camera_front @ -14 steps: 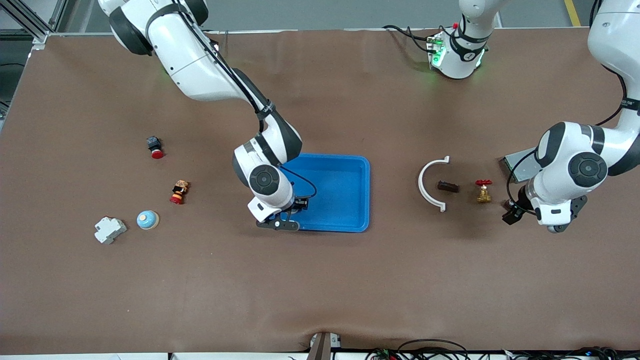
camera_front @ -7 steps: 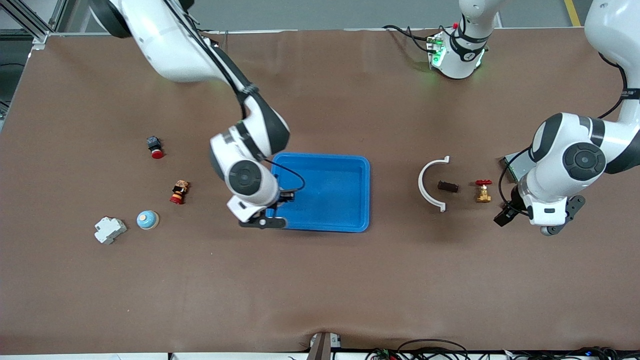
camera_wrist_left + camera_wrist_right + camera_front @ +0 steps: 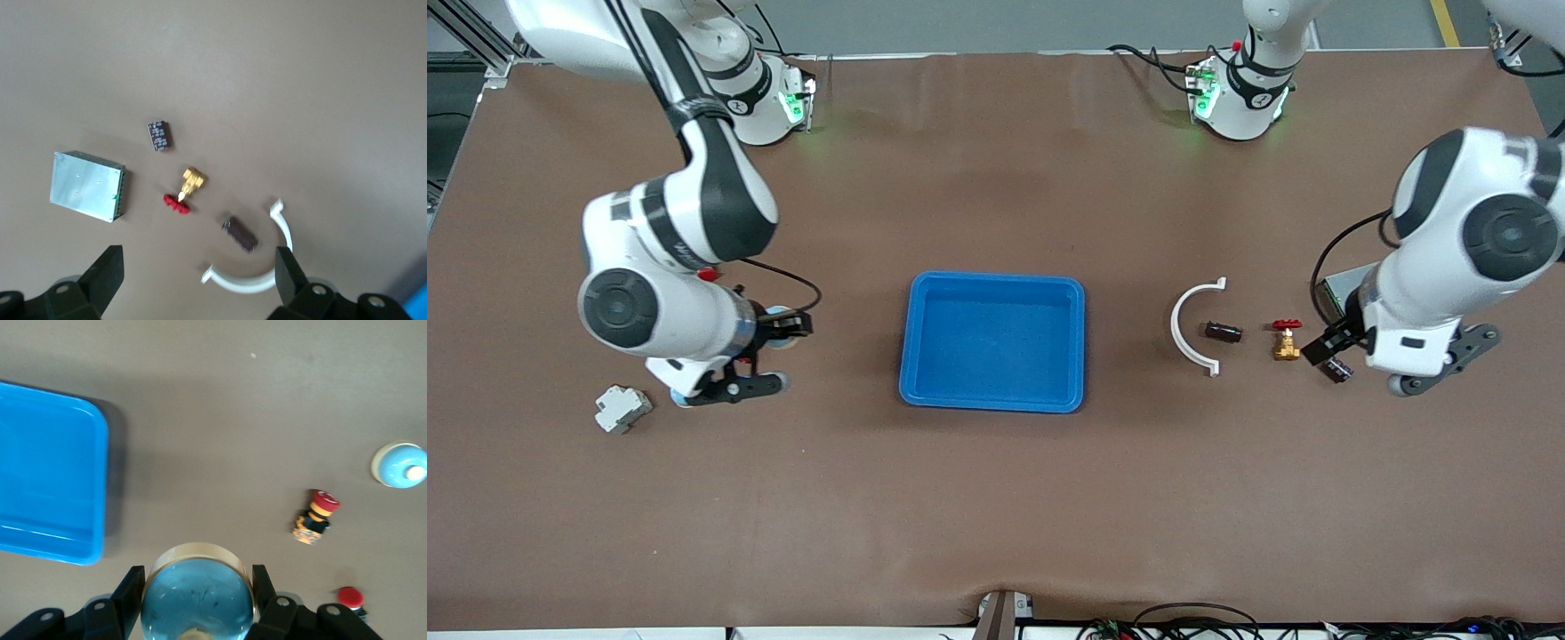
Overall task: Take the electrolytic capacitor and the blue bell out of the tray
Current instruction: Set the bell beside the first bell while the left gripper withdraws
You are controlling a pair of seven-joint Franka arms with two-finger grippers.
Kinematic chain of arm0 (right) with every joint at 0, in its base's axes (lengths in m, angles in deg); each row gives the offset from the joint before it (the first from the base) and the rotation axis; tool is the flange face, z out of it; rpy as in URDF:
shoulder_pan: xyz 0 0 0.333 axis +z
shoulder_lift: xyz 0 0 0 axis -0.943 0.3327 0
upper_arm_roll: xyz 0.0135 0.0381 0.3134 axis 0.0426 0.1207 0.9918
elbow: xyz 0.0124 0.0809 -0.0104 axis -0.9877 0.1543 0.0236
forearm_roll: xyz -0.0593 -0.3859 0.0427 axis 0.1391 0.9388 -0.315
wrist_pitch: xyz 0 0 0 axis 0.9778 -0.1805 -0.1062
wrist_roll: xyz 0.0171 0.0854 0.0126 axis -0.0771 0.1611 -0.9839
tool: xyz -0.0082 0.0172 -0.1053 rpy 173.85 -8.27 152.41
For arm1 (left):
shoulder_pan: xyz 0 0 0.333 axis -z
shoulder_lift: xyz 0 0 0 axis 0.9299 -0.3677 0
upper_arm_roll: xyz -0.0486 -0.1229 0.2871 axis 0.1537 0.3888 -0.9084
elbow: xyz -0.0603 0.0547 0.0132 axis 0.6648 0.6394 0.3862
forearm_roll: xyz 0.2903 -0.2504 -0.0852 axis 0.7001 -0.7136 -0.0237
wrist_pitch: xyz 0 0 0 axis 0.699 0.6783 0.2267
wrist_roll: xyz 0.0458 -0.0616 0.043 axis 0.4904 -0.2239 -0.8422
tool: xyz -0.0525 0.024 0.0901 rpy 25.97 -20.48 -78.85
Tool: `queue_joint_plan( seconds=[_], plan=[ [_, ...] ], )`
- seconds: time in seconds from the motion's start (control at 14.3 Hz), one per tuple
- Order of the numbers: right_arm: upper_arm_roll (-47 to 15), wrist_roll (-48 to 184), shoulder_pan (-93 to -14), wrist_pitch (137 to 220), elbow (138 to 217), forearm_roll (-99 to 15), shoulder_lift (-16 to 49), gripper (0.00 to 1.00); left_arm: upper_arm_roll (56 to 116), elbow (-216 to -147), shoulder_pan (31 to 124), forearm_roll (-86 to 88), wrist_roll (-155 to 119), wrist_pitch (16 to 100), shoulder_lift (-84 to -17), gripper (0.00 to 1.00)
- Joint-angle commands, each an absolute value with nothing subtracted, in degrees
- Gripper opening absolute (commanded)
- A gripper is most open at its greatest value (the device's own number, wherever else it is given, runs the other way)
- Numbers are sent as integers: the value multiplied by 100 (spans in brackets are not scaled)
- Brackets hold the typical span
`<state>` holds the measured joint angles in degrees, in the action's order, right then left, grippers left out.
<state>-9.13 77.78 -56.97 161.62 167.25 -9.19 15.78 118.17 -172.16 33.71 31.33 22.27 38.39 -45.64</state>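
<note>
A blue dome bell (image 3: 198, 600) with a tan rim sits between the fingers of my right gripper (image 3: 198, 588), which is shut on it. That gripper (image 3: 781, 324) hangs over the table at the right arm's end, beside the blue tray (image 3: 993, 277). A second blue bell (image 3: 399, 465) lies on the table, mostly hidden under that wrist in the front view. The capacitor (image 3: 159, 135), a small dark block with pale markings, lies on the table (image 3: 1336, 369). My left gripper (image 3: 1320, 348) hangs open and empty (image 3: 197, 270) above the table beside it.
Near the capacitor lie a brass valve with a red handle (image 3: 1286, 342), a dark brown cylinder (image 3: 1223, 332) inside a white arc (image 3: 1183, 329), and a metal box (image 3: 87, 185). At the right arm's end lie a white breaker (image 3: 621, 409) and two red-capped buttons (image 3: 315, 517), (image 3: 350, 597).
My right arm has swung from the tray's corner toward its own end of the table, carrying the bell. My left arm has risen, still open, uncovering the capacitor.
</note>
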Motion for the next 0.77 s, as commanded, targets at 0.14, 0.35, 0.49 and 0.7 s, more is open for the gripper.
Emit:
queue_joint_plan(
  seconds=[0.14,0.35,0.49,0.7],
  plan=[
    [-827,7147,-6072,18122,19650,-895,22,0,11871,-16743,3178,2939,1171,3418,-4485,100],
    [-827,7128,-6099,19168,20461,-895,-6,0,11880,-16533,3186,2966,1162,3339,-4414,100],
    [-827,7137,-6099,19610,20473,-895,212,0,11880,-16436,3213,2957,1031,3295,-4414,100],
    [-827,7137,-6187,19726,19982,-895,827,0,11461,-16444,3693,2747,766,3268,-4090,100]
  ],
)
